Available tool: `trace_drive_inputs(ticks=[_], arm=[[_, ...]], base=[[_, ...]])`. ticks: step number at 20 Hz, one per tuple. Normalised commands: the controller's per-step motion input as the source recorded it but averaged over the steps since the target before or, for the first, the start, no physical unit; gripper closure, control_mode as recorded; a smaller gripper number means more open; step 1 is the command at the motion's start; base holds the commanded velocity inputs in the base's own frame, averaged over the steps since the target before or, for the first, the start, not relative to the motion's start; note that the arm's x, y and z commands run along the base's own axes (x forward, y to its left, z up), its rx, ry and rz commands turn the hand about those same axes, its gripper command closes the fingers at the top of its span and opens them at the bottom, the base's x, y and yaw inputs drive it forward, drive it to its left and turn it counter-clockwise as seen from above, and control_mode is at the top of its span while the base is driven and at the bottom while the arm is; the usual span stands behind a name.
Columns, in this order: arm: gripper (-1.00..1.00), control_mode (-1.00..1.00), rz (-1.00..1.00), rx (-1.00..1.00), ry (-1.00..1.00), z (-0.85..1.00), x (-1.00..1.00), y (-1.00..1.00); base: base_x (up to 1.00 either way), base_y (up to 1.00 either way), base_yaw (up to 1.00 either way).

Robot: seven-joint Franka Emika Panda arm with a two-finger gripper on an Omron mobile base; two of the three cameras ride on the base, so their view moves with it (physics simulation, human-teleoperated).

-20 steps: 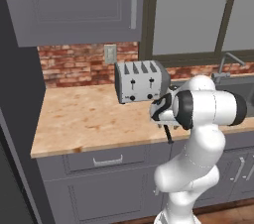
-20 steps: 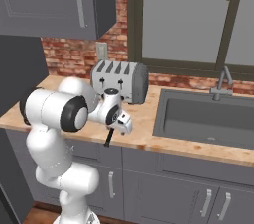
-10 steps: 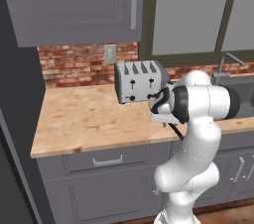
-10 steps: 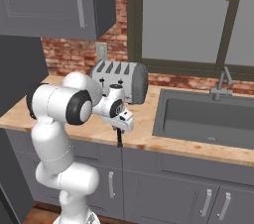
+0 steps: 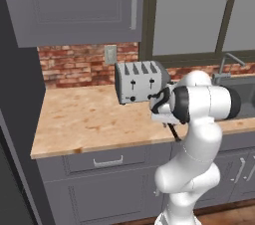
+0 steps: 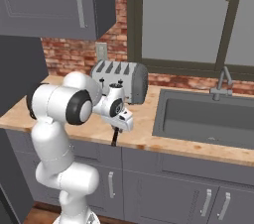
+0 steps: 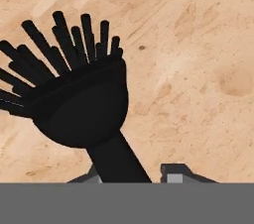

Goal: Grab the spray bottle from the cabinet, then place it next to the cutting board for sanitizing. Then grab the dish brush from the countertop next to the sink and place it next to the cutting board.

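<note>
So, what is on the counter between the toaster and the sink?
Between the toaster and the sink, the counter is bare wood in the right base view. The gripper with the dish brush is nearer, at the front edge.

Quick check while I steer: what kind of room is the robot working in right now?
A home kitchen, by the look of it: a wood countertop against a brick wall, a toaster on it, a sink with a faucet under a window, and grey cabinets above.
</note>
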Motion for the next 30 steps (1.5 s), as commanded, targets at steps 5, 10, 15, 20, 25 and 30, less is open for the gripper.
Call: trace_drive_inputs(ticks=[5,10,15,20,25,30], arm=[[1.00,-1.00,0.00,0.00,-0.02,0.50,-0.35,0.00],[1.00,-1.00,0.00,0.00,-0.05,0.72,-0.37,-0.03],[1.00,-1.00,0.00,0.00,-0.05,0.93,-0.47,-0.01],[1.00,-1.00,0.00,0.00,-0.19,0.98,-0.68,-0.01],[1.00,-1.00,0.00,0.00,-0.48,0.79,-0.89,-0.02],[1.00,-1.00,0.00,0.00,-0.55,0.48,-0.70,0.01]], base=[[0.00,0.00,0.00],[0.00,0.00,0.00],[0.00,0.00,0.00],[0.00,0.00,0.00],[0.00,0.00,0.00],[0.00,0.00,0.00]])
